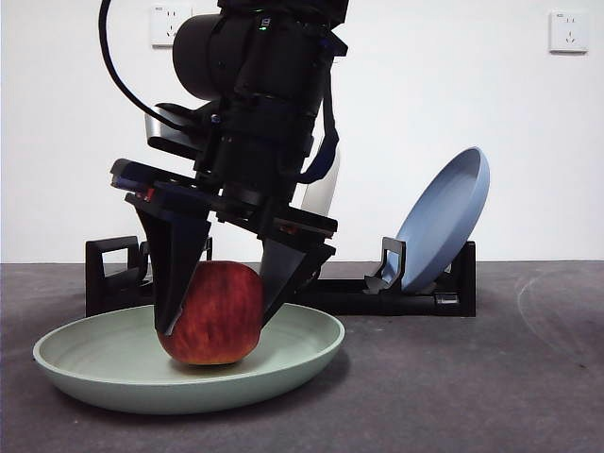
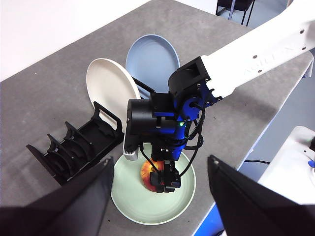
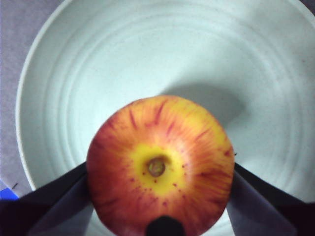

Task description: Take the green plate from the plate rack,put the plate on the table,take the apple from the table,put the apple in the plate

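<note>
Gripping the streaked red apple inside the pale mint green plate.
Right fingers clamp its sides; left fingers hang apart above.

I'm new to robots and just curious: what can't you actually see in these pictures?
- Apple underside: every view; the apple's own body hides it.
- White plate: front view; right gripper and arm cover most of it.
- Rack middle: front view; hidden behind gripper and green plate.
- Left gripper: only blurred jaws show.

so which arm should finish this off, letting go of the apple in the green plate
Right. The right gripper already straddles the apple, which sits inside the green plate. It only needs to open and lift. The left gripper hangs high above the table, jaws wide apart, holding nothing.
</note>
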Controlling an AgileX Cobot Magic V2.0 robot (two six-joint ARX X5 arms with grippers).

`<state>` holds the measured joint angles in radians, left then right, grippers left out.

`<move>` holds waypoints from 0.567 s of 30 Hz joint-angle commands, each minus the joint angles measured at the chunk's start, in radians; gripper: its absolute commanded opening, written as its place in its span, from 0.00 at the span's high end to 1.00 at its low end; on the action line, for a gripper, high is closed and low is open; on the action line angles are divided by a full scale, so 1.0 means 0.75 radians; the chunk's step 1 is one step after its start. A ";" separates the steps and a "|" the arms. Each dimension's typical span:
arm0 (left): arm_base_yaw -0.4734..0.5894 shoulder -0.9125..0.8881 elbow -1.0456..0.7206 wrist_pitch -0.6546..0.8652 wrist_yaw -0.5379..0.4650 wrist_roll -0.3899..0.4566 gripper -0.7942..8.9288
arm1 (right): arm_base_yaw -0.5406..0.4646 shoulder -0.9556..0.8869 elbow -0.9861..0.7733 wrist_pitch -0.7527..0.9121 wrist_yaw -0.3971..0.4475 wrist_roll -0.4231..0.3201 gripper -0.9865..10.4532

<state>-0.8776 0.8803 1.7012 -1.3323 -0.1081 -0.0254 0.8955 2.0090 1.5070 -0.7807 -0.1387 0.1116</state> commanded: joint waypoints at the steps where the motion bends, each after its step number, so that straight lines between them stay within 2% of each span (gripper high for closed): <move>1: 0.003 -0.005 -0.006 -0.003 -0.001 0.015 0.59 | 0.002 0.066 -0.026 -0.008 0.002 0.006 0.35; 3: 0.003 -0.005 -0.006 -0.003 -0.001 0.015 0.59 | 0.002 0.066 -0.026 -0.010 0.003 0.017 0.31; 17: 0.003 -0.005 -0.006 -0.003 0.000 0.014 0.59 | 0.002 0.061 -0.012 -0.054 0.026 0.025 0.31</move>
<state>-0.8776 0.8803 1.7012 -1.3323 -0.1093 -0.0254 0.8959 2.0380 1.5055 -0.8043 -0.1211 0.1230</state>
